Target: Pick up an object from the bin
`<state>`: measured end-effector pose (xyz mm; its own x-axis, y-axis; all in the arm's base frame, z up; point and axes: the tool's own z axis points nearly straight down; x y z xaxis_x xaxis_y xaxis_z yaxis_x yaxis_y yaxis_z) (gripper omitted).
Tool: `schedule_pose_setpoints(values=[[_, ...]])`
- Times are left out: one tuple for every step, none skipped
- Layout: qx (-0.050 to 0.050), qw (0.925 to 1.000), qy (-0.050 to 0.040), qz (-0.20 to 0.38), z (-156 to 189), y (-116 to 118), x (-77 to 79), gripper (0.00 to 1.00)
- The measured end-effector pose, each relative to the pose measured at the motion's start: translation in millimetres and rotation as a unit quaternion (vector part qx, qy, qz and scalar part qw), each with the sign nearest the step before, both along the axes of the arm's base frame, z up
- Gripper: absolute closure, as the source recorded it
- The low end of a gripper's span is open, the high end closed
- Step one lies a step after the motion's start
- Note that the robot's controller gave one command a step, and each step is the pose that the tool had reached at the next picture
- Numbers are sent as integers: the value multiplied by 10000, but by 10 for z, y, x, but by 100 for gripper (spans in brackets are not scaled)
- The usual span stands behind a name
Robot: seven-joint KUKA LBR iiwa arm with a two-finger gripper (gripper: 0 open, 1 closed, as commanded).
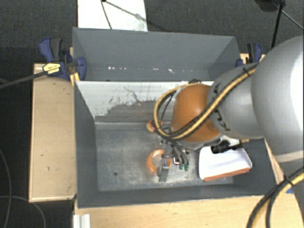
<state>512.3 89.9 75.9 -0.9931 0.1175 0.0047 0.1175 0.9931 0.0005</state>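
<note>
My gripper (165, 171) is low in the bin, near the front wall and a little right of the middle, under the arm's orange cover. A small round orange thing (153, 161) lies on the bin floor right against the gripper's left side, partly hidden by it. To the right, a white flat block with an orange lower edge (223, 165) rests on the floor, apart from the gripper.
A small reddish and yellow thing (151, 126) peeks out at the back, left of the arm's cover. The arm and its cables hide the right half of the bin. The left half of the floor is bare scuffed metal.
</note>
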Motion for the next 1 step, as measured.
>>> schedule_pose_setpoints(values=[[-1, 9999, -52, 147, 305, -11, 90, 0]])
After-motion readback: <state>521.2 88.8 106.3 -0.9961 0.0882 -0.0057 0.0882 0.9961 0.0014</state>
